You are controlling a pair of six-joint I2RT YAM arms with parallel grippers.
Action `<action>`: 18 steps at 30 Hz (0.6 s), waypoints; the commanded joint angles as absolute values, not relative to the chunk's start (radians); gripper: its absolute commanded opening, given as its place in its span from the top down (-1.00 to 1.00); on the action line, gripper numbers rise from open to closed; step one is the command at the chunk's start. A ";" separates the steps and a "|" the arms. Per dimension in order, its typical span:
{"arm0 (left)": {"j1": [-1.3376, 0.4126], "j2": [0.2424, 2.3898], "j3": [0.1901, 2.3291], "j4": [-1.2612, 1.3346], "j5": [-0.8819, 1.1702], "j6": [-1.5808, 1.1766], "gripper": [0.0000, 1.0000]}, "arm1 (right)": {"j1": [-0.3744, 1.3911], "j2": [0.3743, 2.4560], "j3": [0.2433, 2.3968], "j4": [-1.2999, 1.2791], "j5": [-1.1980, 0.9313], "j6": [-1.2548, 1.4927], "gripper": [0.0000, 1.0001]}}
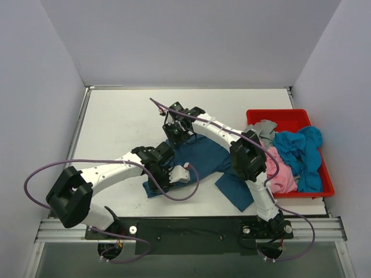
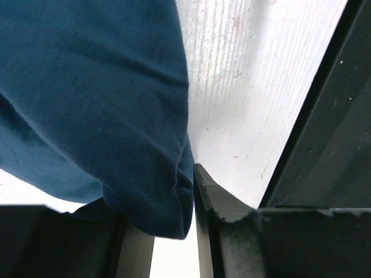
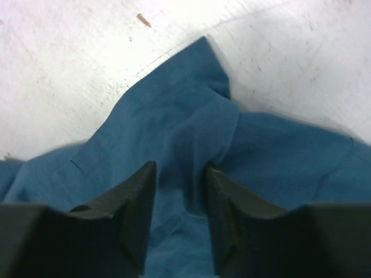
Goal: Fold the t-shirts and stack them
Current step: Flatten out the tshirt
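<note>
**Q:** Top external view: where is the work item relative to the jaws?

**A:** The dark teal-blue t-shirt lies rumpled on the table. It spans from the left gripper at its near-left edge to the right gripper at its far edge. Most of the cloth extends to the right of both grippers. Jaw state cannot be read from this view. Well to the right of both grippers, the red tray holds the turquoise-blue t-shirt, the pink t-shirt and the grey t-shirt.

**Q:** Left wrist view: jaw state?

**A:** The jaws of the left gripper stand narrow and are not yet closed on a bunched fold of the dark teal-blue t-shirt. The fold touches the right-hand finger. The rest of the cloth spreads ahead and to the left of the jaws. Bare table shows ahead and to the right.

**Q:** Right wrist view: jaw state?

**A:** The jaws of the right gripper stand narrow, with a raised ridge of the dark teal-blue t-shirt between the closing fingers. A hemmed corner of the cloth points away just ahead of the jaws. More cloth lies to either side. White table lies beyond the corner.
</note>
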State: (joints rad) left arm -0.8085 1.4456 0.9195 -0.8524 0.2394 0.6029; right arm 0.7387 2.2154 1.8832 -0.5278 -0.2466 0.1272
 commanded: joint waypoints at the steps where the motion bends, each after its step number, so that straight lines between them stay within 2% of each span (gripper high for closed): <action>1: -0.787 1.407 0.916 -0.833 0.236 0.588 0.23 | 0.719 2.180 1.864 -0.581 -0.186 0.113 0.74; 2: -0.781 1.405 0.920 -0.834 0.235 0.586 0.23 | 0.719 2.162 1.859 -0.581 -0.169 0.114 1.00; 7: -0.758 1.393 0.937 -0.851 0.230 0.597 0.24 | 0.713 2.076 1.835 -0.589 -0.114 0.109 1.00; 12: -0.712 1.381 0.966 -0.865 0.227 0.614 0.23 | 0.695 1.890 1.752 -0.591 -0.069 0.120 1.00; 14: -0.700 1.376 0.988 -0.864 0.229 0.615 -0.04 | 0.666 1.803 1.699 -0.594 -0.069 0.129 1.00; 15: -0.693 1.373 0.997 -0.861 0.227 0.612 -0.23 | 0.657 1.737 1.674 -0.595 -0.074 0.136 1.00; 16: -0.690 1.370 1.002 -0.851 0.226 0.611 -0.51 | 0.634 1.702 1.620 -0.598 -0.078 0.140 1.00; 18: -0.678 1.368 1.014 -0.835 0.219 0.600 -0.79 | 0.594 1.613 1.541 -0.601 -0.104 0.153 1.00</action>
State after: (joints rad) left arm -0.6994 1.4063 0.9520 -0.8612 0.2203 0.6071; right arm 0.6670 1.7962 1.6527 -0.5591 -0.1089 0.1295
